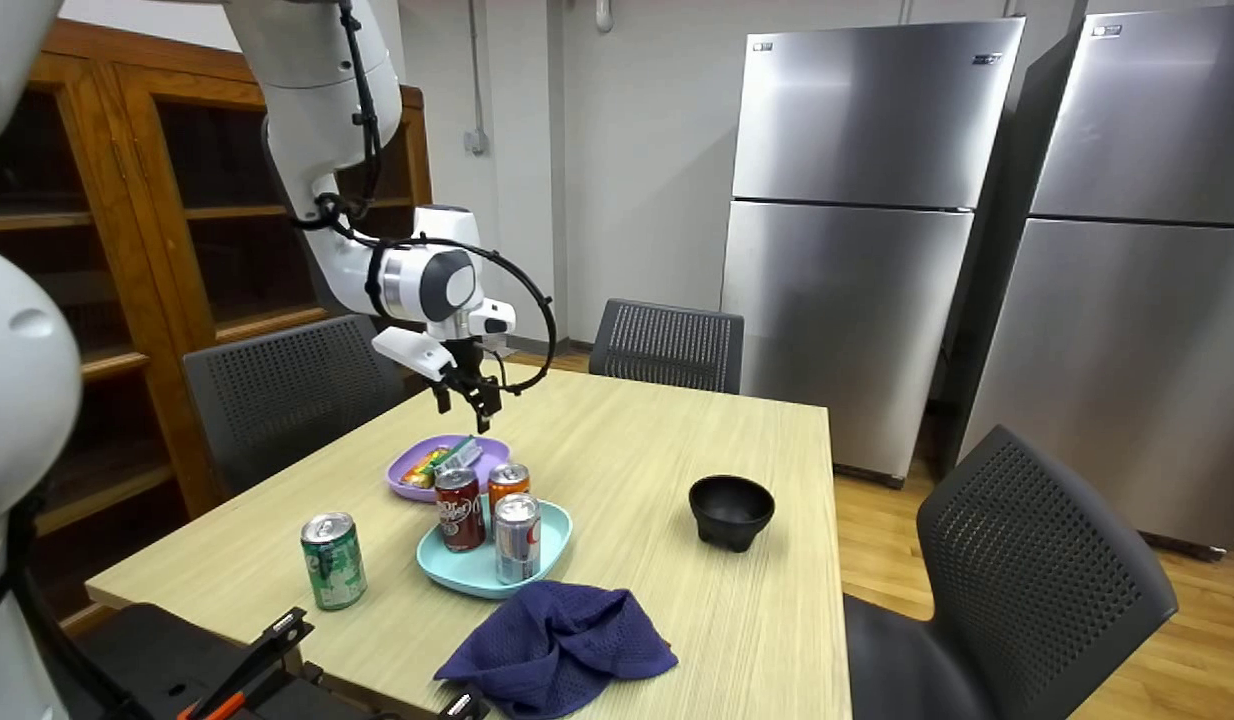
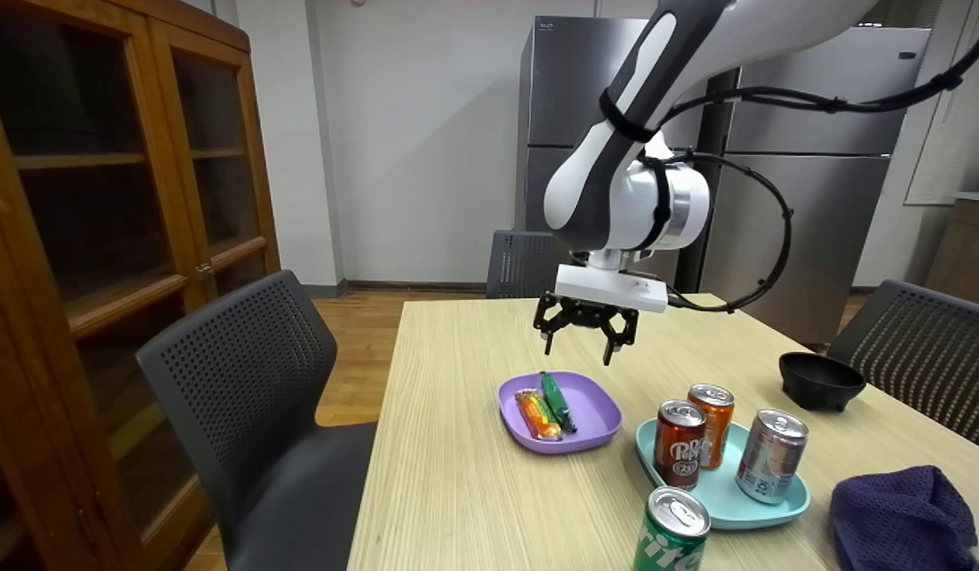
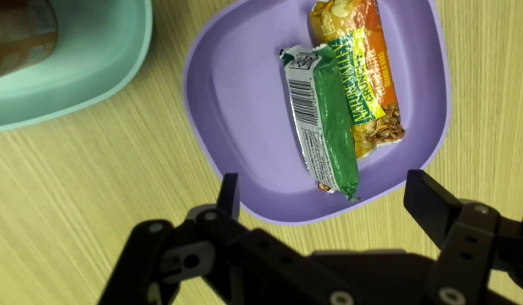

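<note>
Wrist view is showing the gripper (image 3: 322,180), jaws wide apart and empty, low in the frame. Just right of centre, a green snack bar (image 3: 327,118) is lying in a purple plate (image 3: 253,106), probably light, crumbly and slick-wrapped, seeming best gripped mid-length

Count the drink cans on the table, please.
4: the dark red can, orange can and silver can on the turquoise plate, and the green can beside it on the table.
</note>
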